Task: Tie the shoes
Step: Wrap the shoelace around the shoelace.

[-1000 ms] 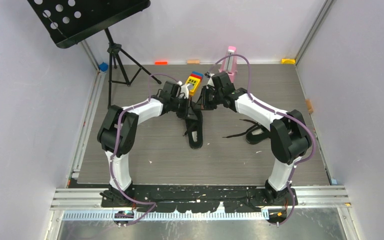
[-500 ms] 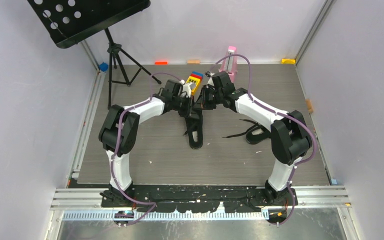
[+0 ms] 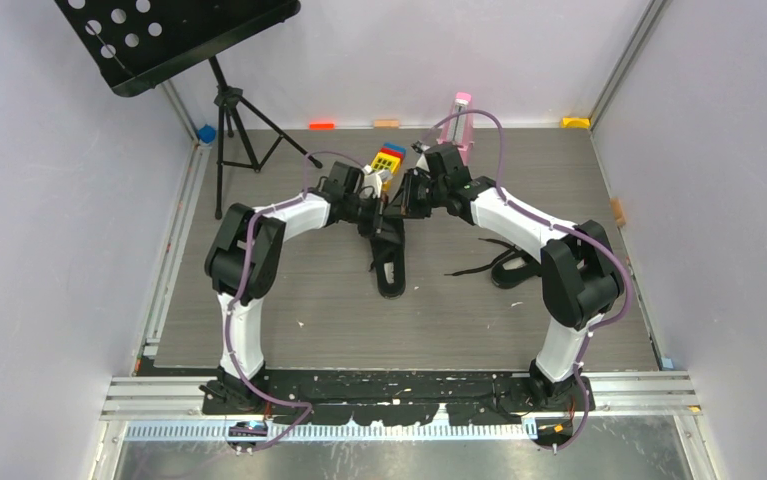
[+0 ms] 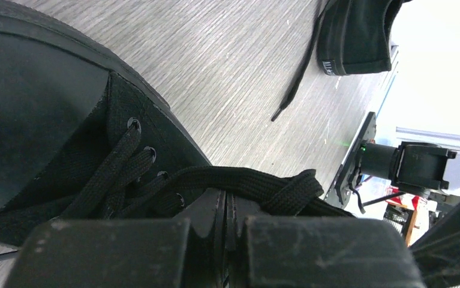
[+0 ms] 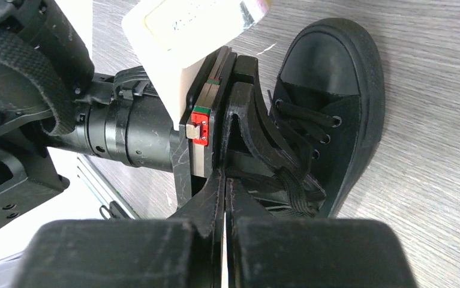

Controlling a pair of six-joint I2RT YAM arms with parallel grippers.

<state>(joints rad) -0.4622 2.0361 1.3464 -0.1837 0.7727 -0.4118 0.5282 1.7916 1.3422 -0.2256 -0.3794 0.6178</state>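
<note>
The left arm's elbow has swung in toward the centre shoe (image 3: 390,262) since a second ago, and its wrist has crept a little closer to that shoe's far end; the right arm and both shoes lie as they did. The centre shoe stands upright on the worktop (image 3: 289,290), heel toward the arm bases. Both end effectors meet over its far end, at the tongue. The left end effector (image 4: 225,204) has its fingers pressed tight together, clamped on the laces (image 4: 245,180), which run out to either side of its tips just behind the eyelets. The right end effector (image 5: 224,180) is also closed, finger against finger. A bundle of lace lies right at its tips, but I cannot tell whether any of it is pinched. The second shoe (image 3: 514,268) sits well to the right of the centre shoe, apart from it, with a loose lace (image 3: 474,268) trailing across the worktop toward the centre shoe. Beyond the centre shoe, a yellow, red and blue block toy (image 3: 389,162) rests just past the two wrists. Far to the shoe's left and beyond it stands a black music stand (image 3: 179,40).
</note>
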